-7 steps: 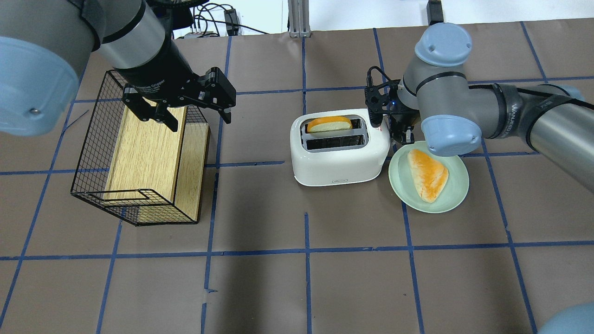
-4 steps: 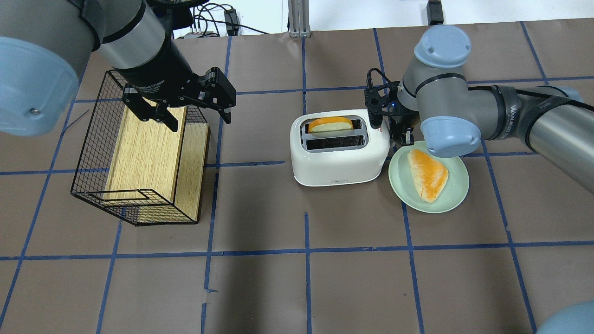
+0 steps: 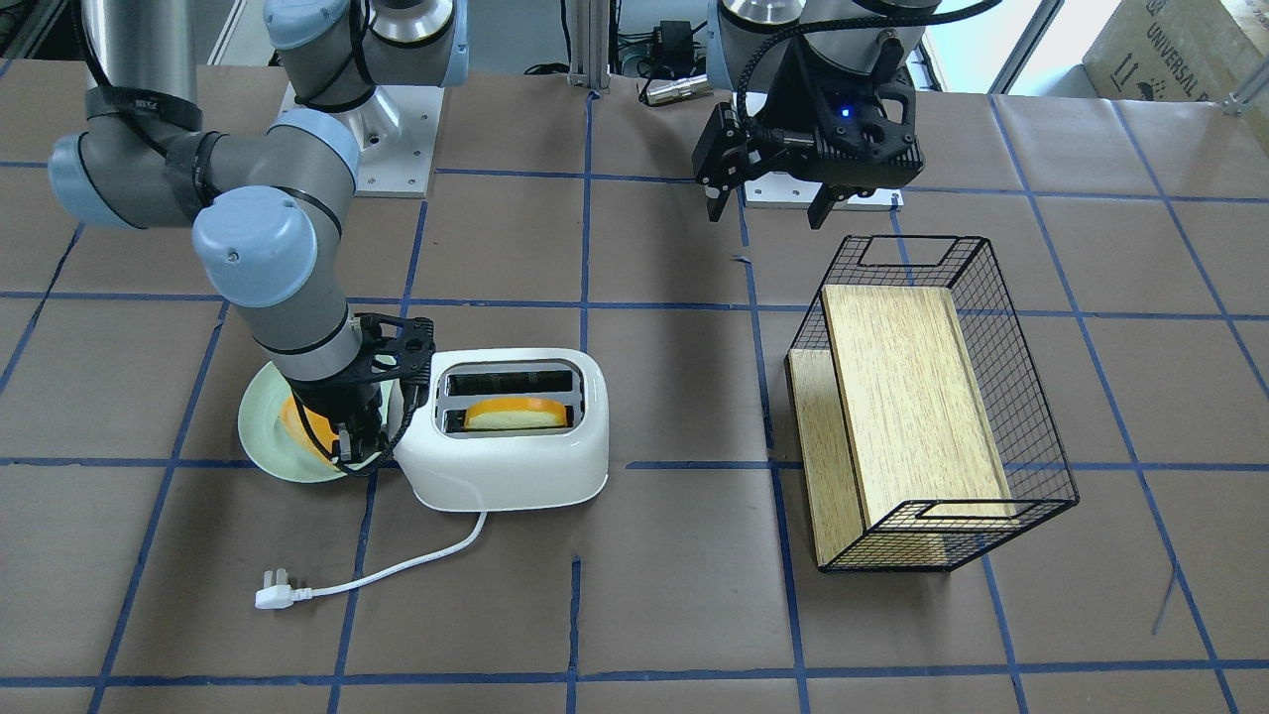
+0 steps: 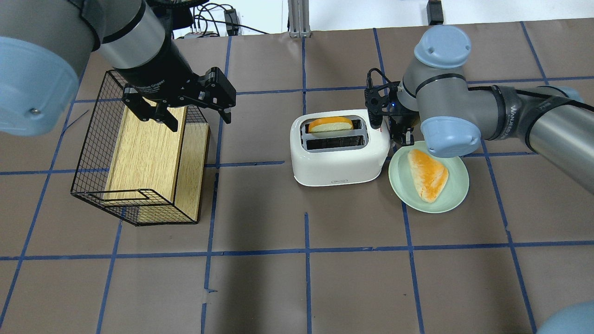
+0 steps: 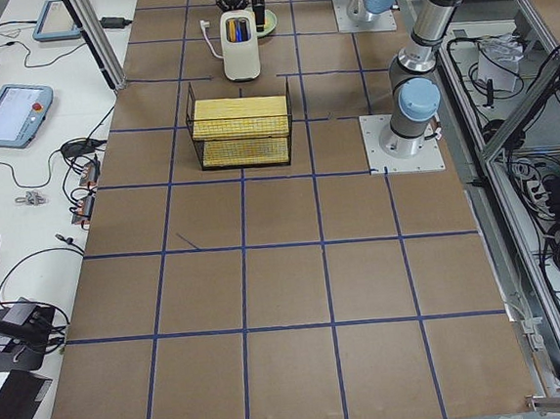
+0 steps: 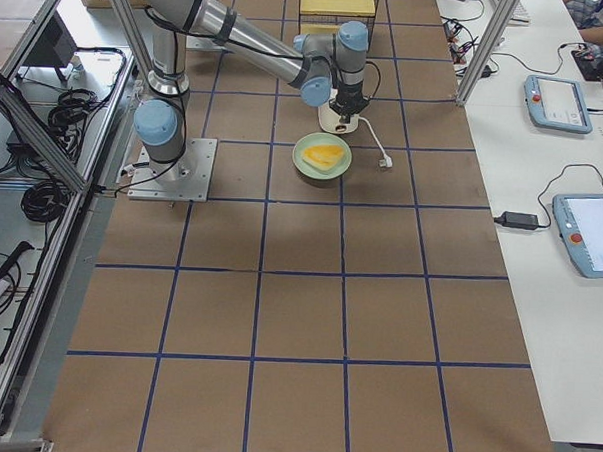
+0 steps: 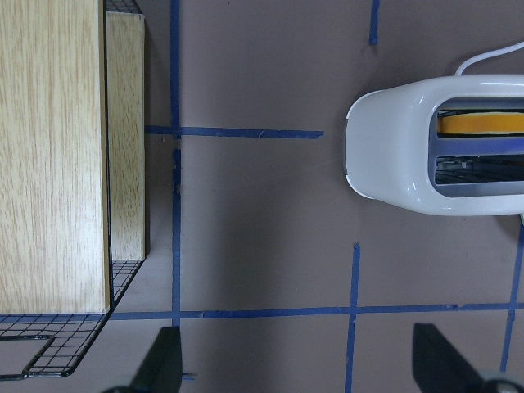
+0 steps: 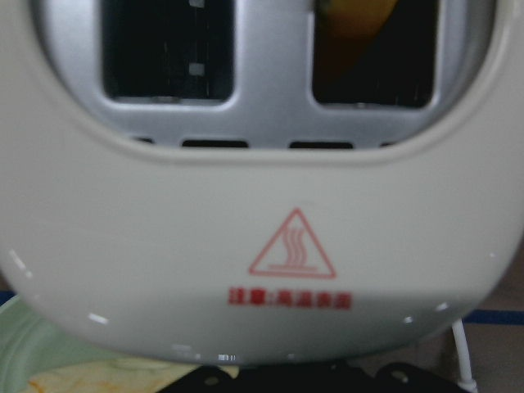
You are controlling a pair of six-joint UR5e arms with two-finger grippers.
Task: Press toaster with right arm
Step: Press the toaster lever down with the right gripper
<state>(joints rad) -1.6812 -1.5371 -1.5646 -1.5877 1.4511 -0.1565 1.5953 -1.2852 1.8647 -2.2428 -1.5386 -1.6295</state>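
Note:
The white toaster (image 4: pixel 338 157) stands mid-table with a slice of bread (image 4: pixel 330 124) in its far slot; it also shows in the front view (image 3: pixel 506 466). My right gripper (image 4: pixel 403 137) points down at the toaster's right end, its black fingers together and pressed close to that end. It shows in the front view too (image 3: pixel 359 451). The lever knob is hidden beneath it. The right wrist view shows the toaster top with its red triangle mark (image 8: pixel 292 246). My left gripper (image 4: pixel 197 118) hangs open and empty over the basket's far edge.
A pale green plate (image 4: pixel 457 197) with a bread slice (image 4: pixel 428 175) touches the toaster's right end, under my right wrist. A black wire basket (image 4: pixel 90 153) with a wooden board (image 4: pixel 144 153) stands on the left. The toaster's cord and plug (image 3: pixel 270 596) lie beyond it.
The right wrist has shifted only very slightly at the toaster's end. The left arm, toaster and bread have not moved.

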